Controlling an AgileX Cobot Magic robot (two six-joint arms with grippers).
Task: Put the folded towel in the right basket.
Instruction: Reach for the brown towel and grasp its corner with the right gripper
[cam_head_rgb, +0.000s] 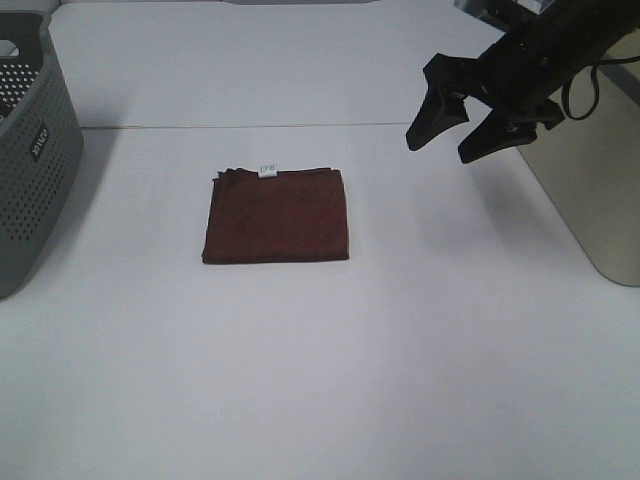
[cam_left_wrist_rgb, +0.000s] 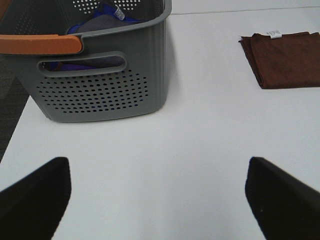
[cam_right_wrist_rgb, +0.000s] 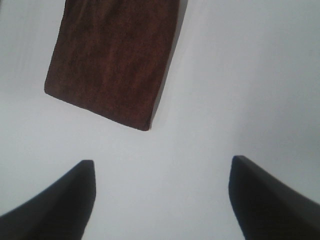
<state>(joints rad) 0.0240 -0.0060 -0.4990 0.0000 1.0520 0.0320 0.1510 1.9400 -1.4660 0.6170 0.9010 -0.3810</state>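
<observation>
A dark brown folded towel (cam_head_rgb: 277, 215) with a small white tag lies flat on the white table, middle left. It also shows in the left wrist view (cam_left_wrist_rgb: 287, 59) and the right wrist view (cam_right_wrist_rgb: 112, 60). My right gripper (cam_head_rgb: 445, 143) is open and empty, raised above the table to the right of the towel; in its own view the gripper (cam_right_wrist_rgb: 160, 200) has its fingers wide apart. My left gripper (cam_left_wrist_rgb: 160, 200) is open and empty over bare table near the grey basket. The right basket (cam_head_rgb: 600, 190) shows only as a pale wall at the right edge.
A grey perforated basket (cam_head_rgb: 25, 160) stands at the left edge; in the left wrist view this basket (cam_left_wrist_rgb: 100, 85) has an orange handle and holds blue and grey cloth. A seam crosses the table behind the towel.
</observation>
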